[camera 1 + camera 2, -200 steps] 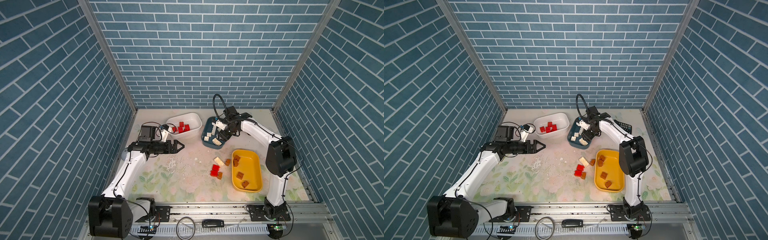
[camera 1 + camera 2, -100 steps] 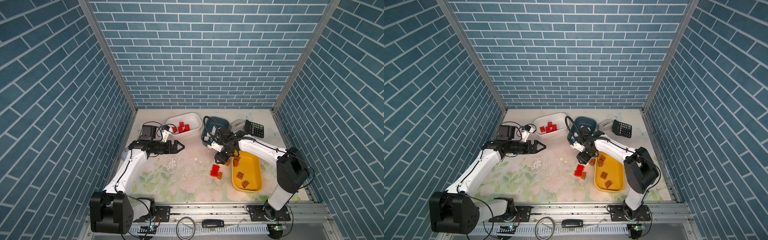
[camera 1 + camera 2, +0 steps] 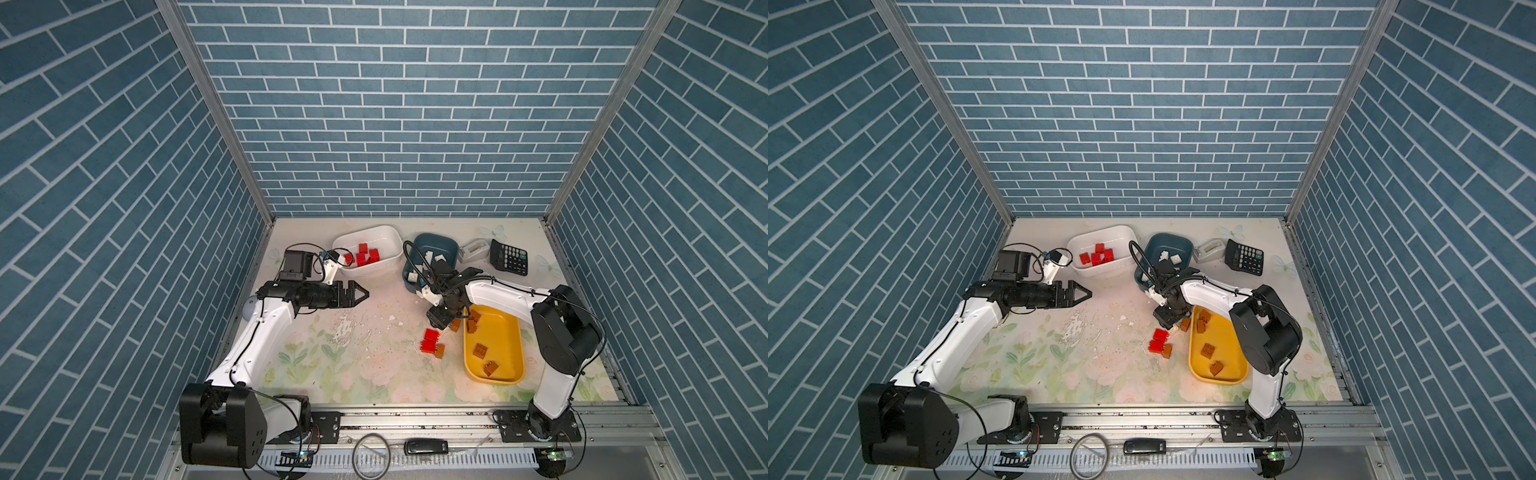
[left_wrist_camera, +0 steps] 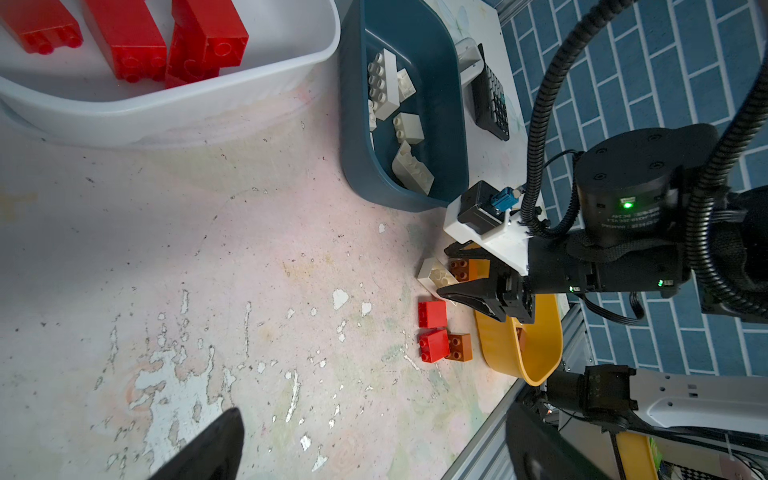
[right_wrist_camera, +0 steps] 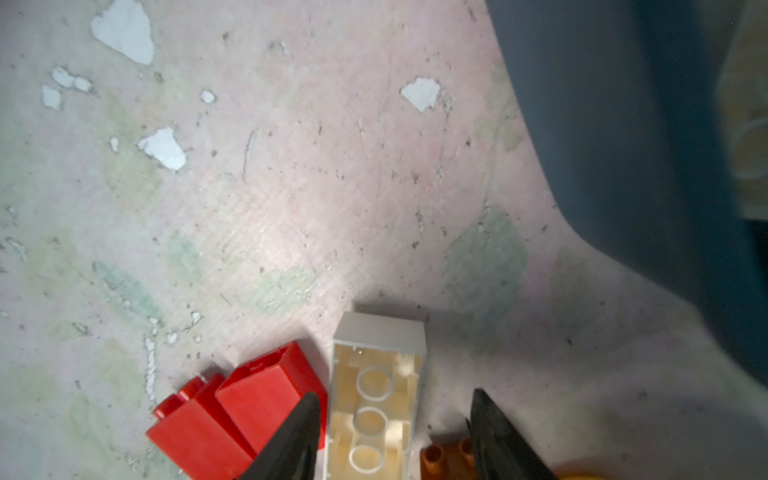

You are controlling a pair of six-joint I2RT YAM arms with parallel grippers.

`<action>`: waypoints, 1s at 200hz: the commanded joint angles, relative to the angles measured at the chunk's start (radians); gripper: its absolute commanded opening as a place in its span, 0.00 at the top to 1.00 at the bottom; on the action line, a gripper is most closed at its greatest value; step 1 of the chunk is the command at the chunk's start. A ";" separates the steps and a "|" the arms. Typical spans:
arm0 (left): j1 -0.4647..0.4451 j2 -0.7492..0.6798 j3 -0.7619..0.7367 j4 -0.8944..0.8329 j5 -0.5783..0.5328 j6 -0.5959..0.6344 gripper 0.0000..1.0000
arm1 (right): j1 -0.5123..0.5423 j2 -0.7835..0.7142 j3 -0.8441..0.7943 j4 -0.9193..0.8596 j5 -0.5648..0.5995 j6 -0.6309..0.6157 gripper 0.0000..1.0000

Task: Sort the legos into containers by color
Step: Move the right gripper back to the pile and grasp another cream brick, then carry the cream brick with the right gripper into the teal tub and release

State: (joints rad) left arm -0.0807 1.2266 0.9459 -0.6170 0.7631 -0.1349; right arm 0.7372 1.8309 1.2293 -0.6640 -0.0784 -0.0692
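Note:
A cream-white oblong lego (image 5: 376, 399) lies studs-down on the table, beside the yellow container (image 3: 503, 345). My right gripper (image 5: 395, 392) is lowered over it, open. One finger is at its side next to a red lego (image 5: 257, 395); the other stands apart from it, by a brown lego (image 5: 446, 459). In both top views the right gripper (image 3: 442, 322) covers this brick. Two red legos (image 3: 430, 340) and a brown one (image 3: 439, 351) lie just in front. My left gripper (image 3: 362, 295) hovers open and empty over the table's left middle.
The white container (image 3: 365, 274) holds red legos, the teal container (image 3: 434, 241) white ones and the yellow one brown ones. A grey tape dispenser (image 3: 473, 251) and a black calculator (image 3: 509, 257) sit at the back right. The table's surface is flaked in the middle.
My right gripper has come from over the teal container forward and down to the white lego on the table, its jaws narrowing a little. The left arm has not moved.

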 commanded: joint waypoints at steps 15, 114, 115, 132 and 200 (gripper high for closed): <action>0.007 -0.012 0.008 -0.017 -0.005 0.022 0.00 | 0.009 0.040 -0.002 0.017 -0.003 0.043 0.46; 0.007 0.017 0.033 -0.011 0.004 0.020 0.00 | -0.002 -0.012 0.058 -0.048 0.040 0.026 0.77; 0.007 0.017 0.034 -0.012 0.005 0.019 0.00 | -0.003 -0.014 0.059 -0.049 0.040 0.026 0.77; 0.007 0.018 0.039 -0.010 0.008 0.017 0.00 | -0.032 -0.042 0.092 -0.060 0.048 0.009 0.77; 0.007 0.019 0.042 -0.003 0.019 0.009 0.00 | -0.169 0.054 0.362 -0.081 0.083 -0.154 0.75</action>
State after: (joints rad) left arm -0.0807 1.2400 0.9630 -0.6159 0.7681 -0.1272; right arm 0.6075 1.8271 1.5009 -0.7238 -0.0219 -0.1265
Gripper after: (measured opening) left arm 0.995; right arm 0.336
